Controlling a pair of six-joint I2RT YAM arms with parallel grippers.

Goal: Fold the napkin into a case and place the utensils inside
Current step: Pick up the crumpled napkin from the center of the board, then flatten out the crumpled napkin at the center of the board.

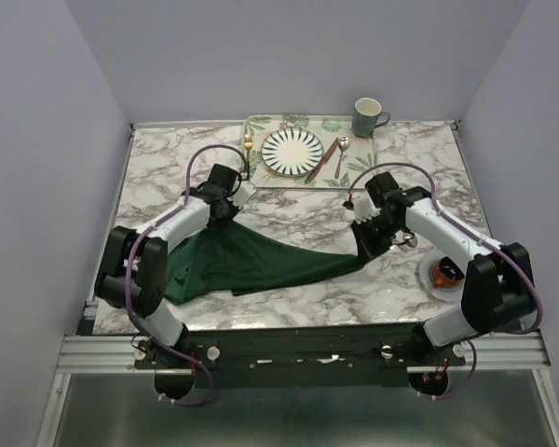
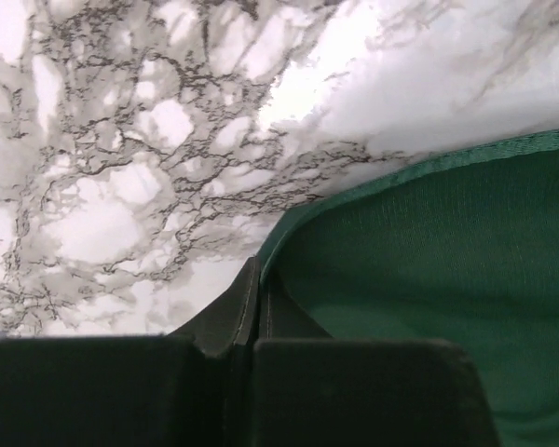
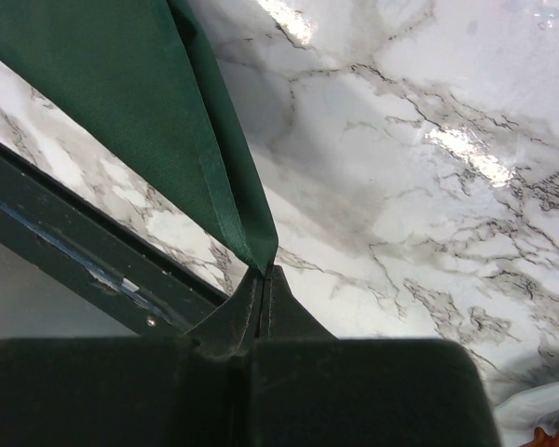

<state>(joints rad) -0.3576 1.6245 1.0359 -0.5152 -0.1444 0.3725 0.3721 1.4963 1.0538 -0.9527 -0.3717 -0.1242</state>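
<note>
Your left fingers (image 2: 231, 321): pressed together, pinching hem corner of soft dark green cloth napkin (image 1: 252, 261). Right fingers (image 3: 231, 324): clamped on another corner. Napkin unfolded, sagging across near half of marble surface (image 1: 158, 168) between arms. Far edge: leaf-patterned tray (image 1: 361, 168) carrying striped plate (image 1: 293, 149), gold fork (image 1: 248, 149), copper-brown knife (image 1: 321, 158), silver spoon (image 1: 341, 155); teal mug (image 1: 367, 116) at its far right corner. Small white dish (image 1: 425, 270) partly hidden by right arm, near napkin.

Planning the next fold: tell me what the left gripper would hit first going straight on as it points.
Probably the bare marble table just past the napkin corner that the left gripper pinches; depth is hard to judge.
</note>
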